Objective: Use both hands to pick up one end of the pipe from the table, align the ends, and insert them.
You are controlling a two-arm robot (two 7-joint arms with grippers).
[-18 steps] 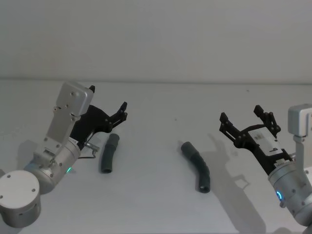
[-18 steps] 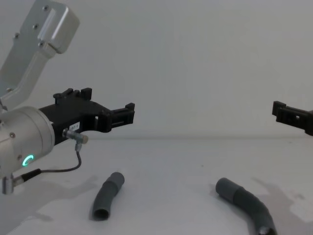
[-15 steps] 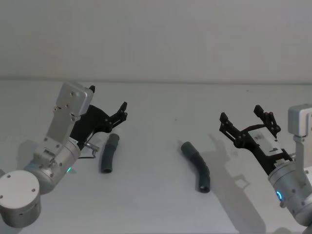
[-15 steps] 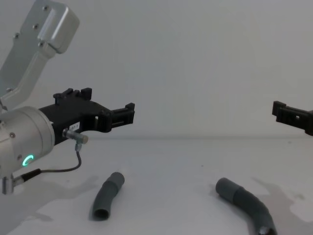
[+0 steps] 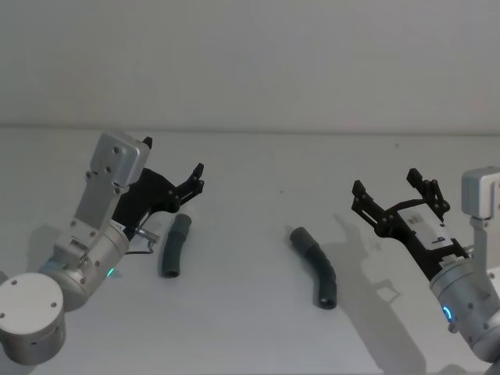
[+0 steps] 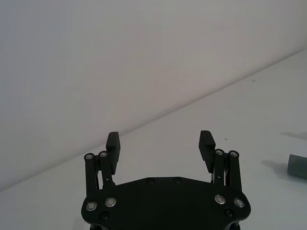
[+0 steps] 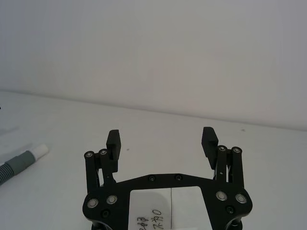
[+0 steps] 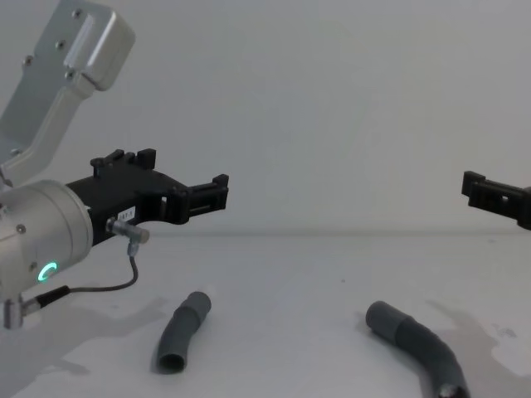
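Note:
The short grey pipe piece (image 5: 173, 246) lies on the table (image 5: 250, 328) left of centre, its white tip (image 7: 41, 150) at the far end. The longer bent piece (image 5: 316, 266) lies right of centre, about a hand's width from the short one. My left gripper (image 5: 175, 162) hovers open just above and behind the short piece (image 8: 182, 332), nothing between its fingers (image 6: 113, 142). My right gripper (image 5: 392, 189) hangs open to the right of the long piece (image 8: 419, 344), empty, with one finger (image 8: 491, 196) showing at the chest view's edge. Both pieces rest untouched.
A plain white wall (image 5: 250, 62) rises behind the table. A thin grey cable (image 8: 124, 278) loops under the left gripper's wrist, close above the short piece. A grey pipe end (image 6: 298, 166) shows at the edge of the left wrist view.

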